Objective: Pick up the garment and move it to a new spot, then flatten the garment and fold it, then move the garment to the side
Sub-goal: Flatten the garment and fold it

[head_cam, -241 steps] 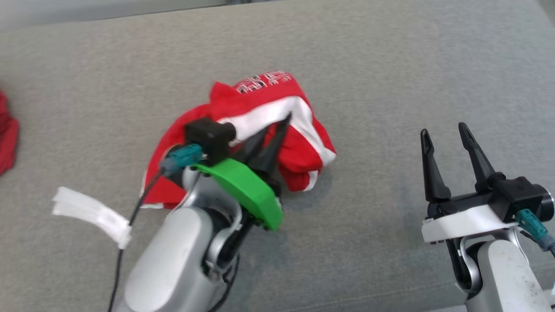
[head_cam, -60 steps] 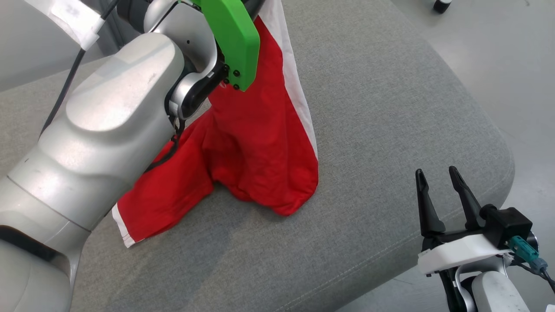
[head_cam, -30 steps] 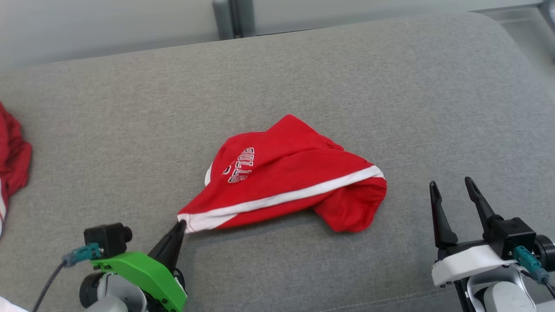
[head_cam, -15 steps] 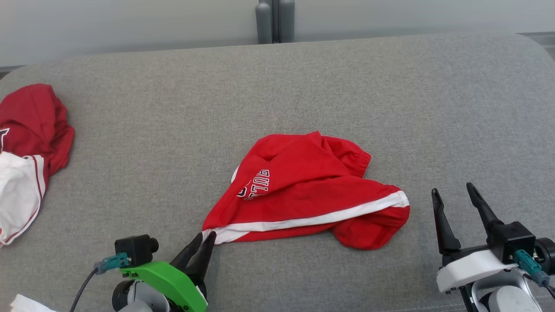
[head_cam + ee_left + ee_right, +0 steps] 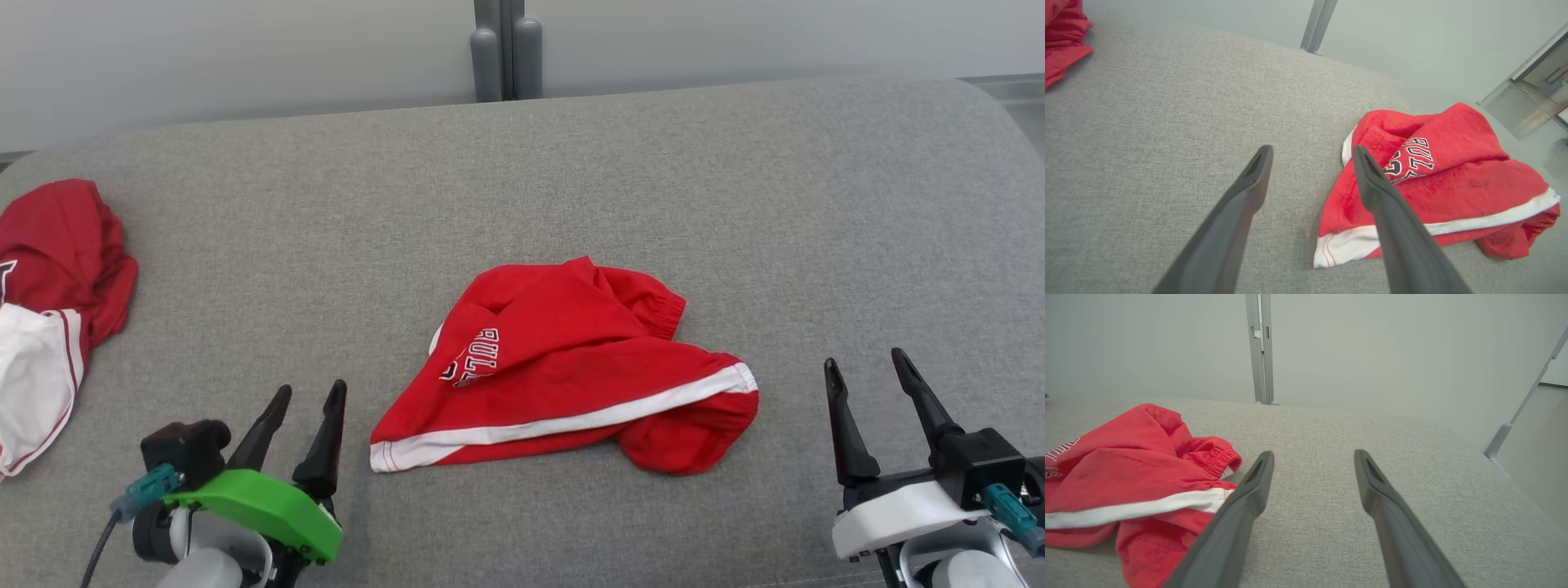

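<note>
The garment [image 5: 571, 367] lies crumpled in the middle of the grey cushion [image 5: 735, 188], bright red with a white band along its near edge and black white-outlined letters. My left gripper [image 5: 309, 390] stands open just left of its white hem corner, apart from the cloth. In the left wrist view the garment [image 5: 1453, 179] sits to the right of the left gripper [image 5: 1310, 150], partly behind the right finger. My right gripper [image 5: 864, 359] is open to the right of the garment, holding nothing. The right wrist view has the garment [image 5: 1126, 473] left of the right gripper [image 5: 1313, 453].
Another red and white pile of cloth [image 5: 49, 278] lies at the cushion's left end, also the red cloth [image 5: 1065, 36] in the left wrist view. A grey post [image 5: 500, 49] stands behind the cushion against a pale wall. The cushion's rounded right edge [image 5: 1012, 139] drops off.
My left gripper has opened, let go of the garment's white hem corner and drawn back to the left. The garment is still crumpled. The right gripper stays as it was.
</note>
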Tool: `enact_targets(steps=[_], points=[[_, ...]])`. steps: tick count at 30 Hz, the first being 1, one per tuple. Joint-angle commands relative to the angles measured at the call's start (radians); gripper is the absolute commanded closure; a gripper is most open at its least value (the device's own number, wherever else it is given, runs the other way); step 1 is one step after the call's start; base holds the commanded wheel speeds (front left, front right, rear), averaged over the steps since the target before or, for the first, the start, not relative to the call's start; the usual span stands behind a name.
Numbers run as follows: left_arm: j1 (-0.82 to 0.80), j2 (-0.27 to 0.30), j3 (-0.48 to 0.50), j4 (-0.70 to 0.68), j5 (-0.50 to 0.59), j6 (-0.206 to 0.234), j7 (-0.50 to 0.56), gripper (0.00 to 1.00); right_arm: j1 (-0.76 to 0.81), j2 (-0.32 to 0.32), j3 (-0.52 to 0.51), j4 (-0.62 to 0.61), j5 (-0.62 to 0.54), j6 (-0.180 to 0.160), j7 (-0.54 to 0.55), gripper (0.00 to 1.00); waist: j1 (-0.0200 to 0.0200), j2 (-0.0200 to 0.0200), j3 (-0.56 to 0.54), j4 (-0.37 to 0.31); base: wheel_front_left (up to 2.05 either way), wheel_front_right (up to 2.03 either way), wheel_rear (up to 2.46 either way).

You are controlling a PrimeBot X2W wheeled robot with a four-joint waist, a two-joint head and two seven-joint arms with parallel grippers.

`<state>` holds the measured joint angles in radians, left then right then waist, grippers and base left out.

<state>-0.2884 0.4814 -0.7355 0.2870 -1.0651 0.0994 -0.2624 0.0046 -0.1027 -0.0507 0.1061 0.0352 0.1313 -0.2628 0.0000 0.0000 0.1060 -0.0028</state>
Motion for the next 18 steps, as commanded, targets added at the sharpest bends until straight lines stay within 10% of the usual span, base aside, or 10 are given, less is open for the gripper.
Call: enact_targets(steps=[1, 18], points=[[0.063, -0.018, 0.060, -0.024, 0.063, 0.017, -0.002, 0.00, 0.020, 0.000, -0.007, -0.015, -0.008, -0.001, -0.003, 0.00, 0.0000, 0.0000, -0.013, 0.004, 0.00, 0.00, 0.00], [0.409, -0.217, 0.539, -0.149, 0.611, -0.072, -0.003, 0.00, 0.122, -0.011, -0.039, -0.089, -0.030, -0.001, -0.003, 0.00, 0.0000, 0.0000, -0.105, 0.064, 0.00, 0.00, 0.00]])
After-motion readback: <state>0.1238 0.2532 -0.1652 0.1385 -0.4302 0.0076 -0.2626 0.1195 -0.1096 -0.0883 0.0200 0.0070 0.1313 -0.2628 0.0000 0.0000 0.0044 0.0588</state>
